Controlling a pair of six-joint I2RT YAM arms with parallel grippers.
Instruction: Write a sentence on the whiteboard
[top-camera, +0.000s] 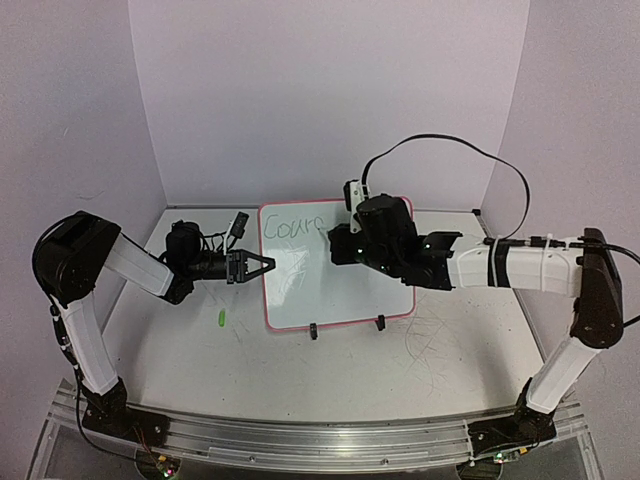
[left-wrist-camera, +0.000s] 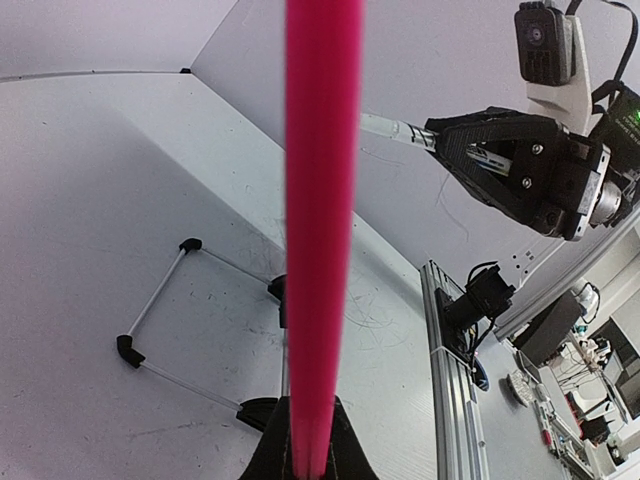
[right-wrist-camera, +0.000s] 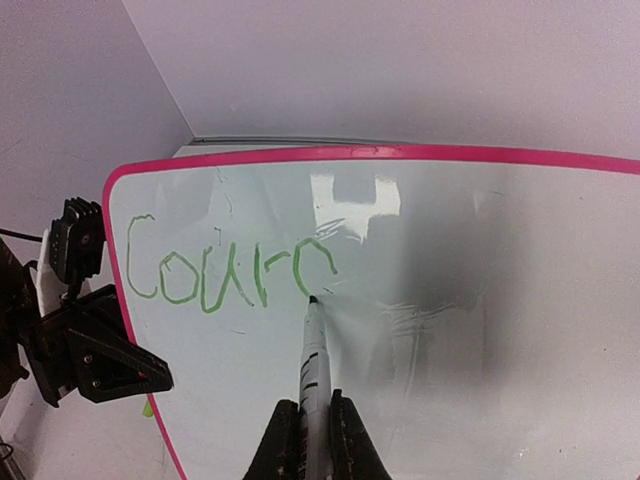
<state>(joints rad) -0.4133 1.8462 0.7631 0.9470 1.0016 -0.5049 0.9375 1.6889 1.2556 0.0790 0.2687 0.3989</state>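
Top view: the small glossy white whiteboard (top-camera: 340, 290), with rounded corners and a thin pink-red rim, stands propped at the table's middle. The black two-finger left gripper (top-camera: 262, 266) pinches its 9 o'clock edge to steady it. The black right gripper (top-camera: 337, 244) hangs over the board's 12 o'clock area, its fingers hidden here. A small bright green piece (top-camera: 220, 319), probably a pen cap, lies off the board's 8 o'clock corner.

Left wrist view: the pink rim runs blurred from 12 to 6 o'clock, caught at the bottom between fingers pressed onto it. At 2 o'clock the right gripper holds a slim grey-white marker (left-wrist-camera: 395, 131).

Right wrist view: at 6 o'clock the fingers are clamped on the marker's barrel, and its tip touches the board. The thin green handwritten sentence (right-wrist-camera: 230, 275), at the board's 10 o'clock, reads "Cour" plus a half-formed letter. No brand is legible.

The first word looks underway. The next move calls for closing that letter, then stepping toward 3 o'clock with even tip pressure.
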